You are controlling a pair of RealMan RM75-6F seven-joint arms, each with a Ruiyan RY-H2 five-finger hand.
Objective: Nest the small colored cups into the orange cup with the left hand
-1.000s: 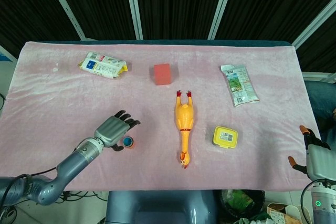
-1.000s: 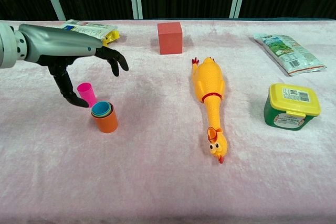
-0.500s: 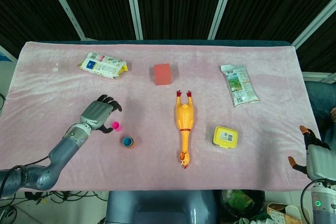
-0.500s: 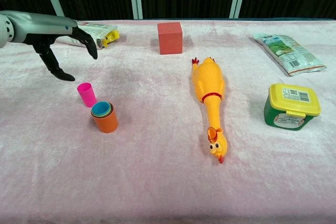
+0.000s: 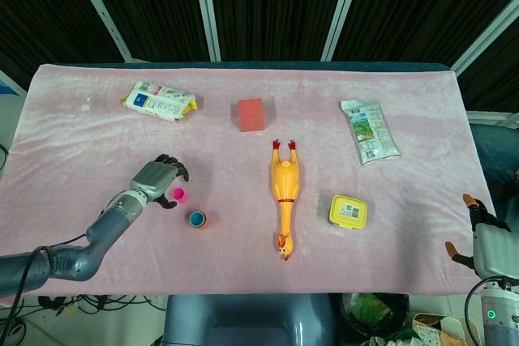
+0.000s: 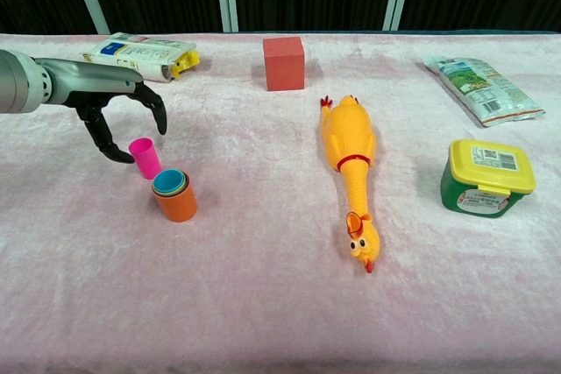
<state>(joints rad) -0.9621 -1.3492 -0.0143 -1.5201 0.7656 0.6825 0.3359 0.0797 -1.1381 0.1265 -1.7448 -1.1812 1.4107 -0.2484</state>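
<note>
Orange cup [image 6: 177,204] stands upright on the pink table [image 6: 263,304], near-left area, w/ smaller cups already inside it, a blue one [image 6: 169,181] on top. Pink cup [image 6: 145,158] is loose, upright, just beside the orange one on its far-left side, not nested yet.

Left hand [image 6: 118,109] has shifted: half a sec ago it was up and further left, well apart from the pink cup; now it's dropped back in close, fingers [image 6: 156,108] curled and spread around nothing, thumb side nearly at the cup's left, other fingers arched over it. No contact I can confirm. Head view shows the same: hand [image 5: 157,179] just left of the pink cup [image 5: 179,194].

So prob. it's lining up a pinch on the pink cup, the last one to go in. Right hand [image 5: 478,237] sits off the table's right edge, fingers apart, idle.

Rubber chicken [image 6: 349,164], red block [image 6: 283,62], yellow-lidded tub [image 6: 485,178] lie well apart to the right.
</note>
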